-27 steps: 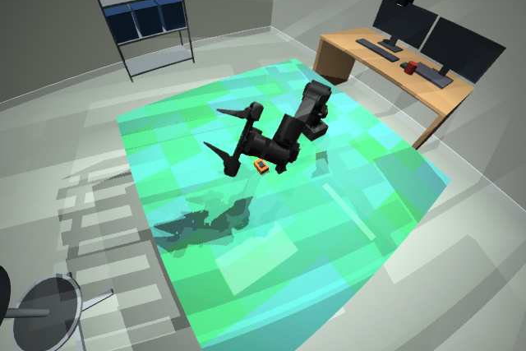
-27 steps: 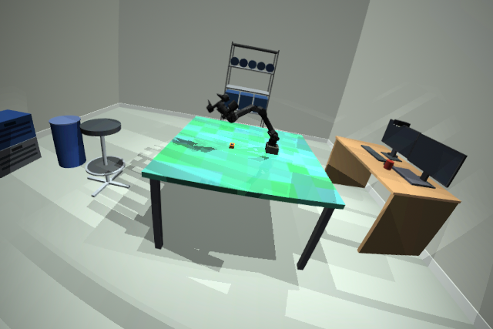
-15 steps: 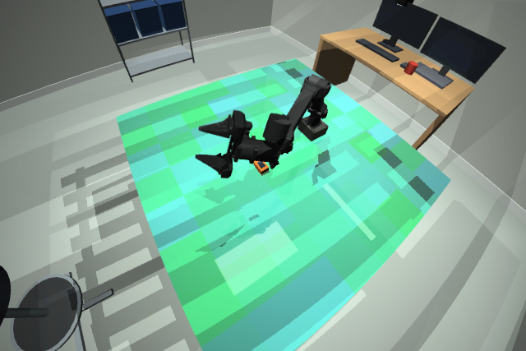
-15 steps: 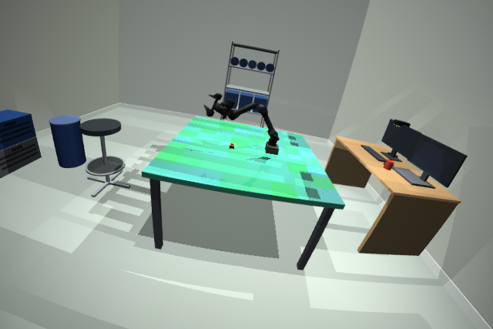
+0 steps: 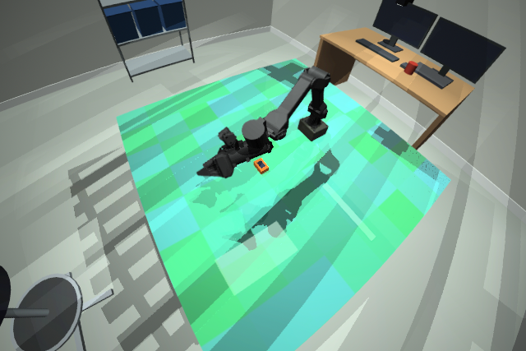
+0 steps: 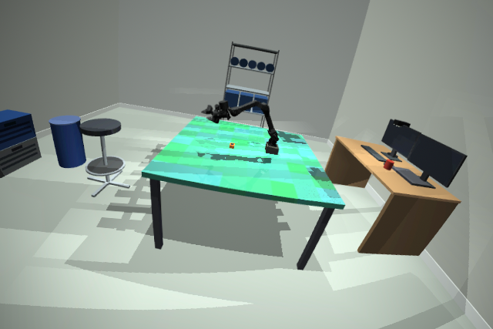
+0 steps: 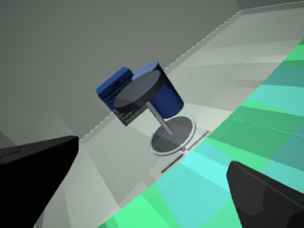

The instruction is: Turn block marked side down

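Observation:
A small orange block (image 5: pixel 260 165) (image 6: pixel 231 145) rests on the green and turquoise table (image 5: pixel 212 313) (image 6: pixel 179 169), with a dark patch on the face turned up in the top view. My gripper (image 5: pixel 200 173) (image 6: pixel 207 115) (image 7: pixel 155 158) is open and empty, raised above the table to the left of the block in the top and exterior views. In the wrist view the two dark fingers stand wide apart, with room and a table corner beyond them. The block does not show in the wrist view.
The arm's base (image 5: pixel 313 127) (image 6: pixel 272 147) stands on the table to the right of the block. A stool (image 6: pixel 100 127) (image 7: pixel 140 90) and a blue drum (image 6: pixel 68 142) (image 7: pixel 172 97) stand off the table's left side. A wooden desk (image 5: pixel 393 75) stands at the right.

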You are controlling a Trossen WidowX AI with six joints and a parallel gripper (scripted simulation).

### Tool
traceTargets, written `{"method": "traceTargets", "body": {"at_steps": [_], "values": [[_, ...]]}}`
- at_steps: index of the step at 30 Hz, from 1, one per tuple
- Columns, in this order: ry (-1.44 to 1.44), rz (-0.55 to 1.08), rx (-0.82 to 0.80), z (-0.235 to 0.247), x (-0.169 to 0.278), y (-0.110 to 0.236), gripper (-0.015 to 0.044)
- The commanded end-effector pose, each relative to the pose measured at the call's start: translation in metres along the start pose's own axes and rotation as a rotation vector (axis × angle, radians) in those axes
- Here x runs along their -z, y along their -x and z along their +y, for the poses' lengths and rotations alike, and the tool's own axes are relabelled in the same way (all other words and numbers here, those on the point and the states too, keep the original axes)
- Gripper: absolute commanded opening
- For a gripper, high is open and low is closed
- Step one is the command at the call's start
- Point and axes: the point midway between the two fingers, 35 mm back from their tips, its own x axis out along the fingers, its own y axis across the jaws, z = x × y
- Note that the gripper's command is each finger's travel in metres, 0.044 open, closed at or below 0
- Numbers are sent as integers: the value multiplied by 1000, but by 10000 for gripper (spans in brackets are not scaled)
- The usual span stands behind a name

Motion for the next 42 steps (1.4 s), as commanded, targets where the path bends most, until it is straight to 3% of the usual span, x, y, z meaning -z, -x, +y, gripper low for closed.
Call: {"method": "traceTargets", "body": {"at_steps": [1,10,21,30,42], "values": [[380,322,182,-73,35,14,440],[690,738,306,-145,57,63,440],[881,1299,346,-213,62,165,440],[882,1309,346,-213,60,164,440],[882,1309,346,-246,93,149,440]]}}
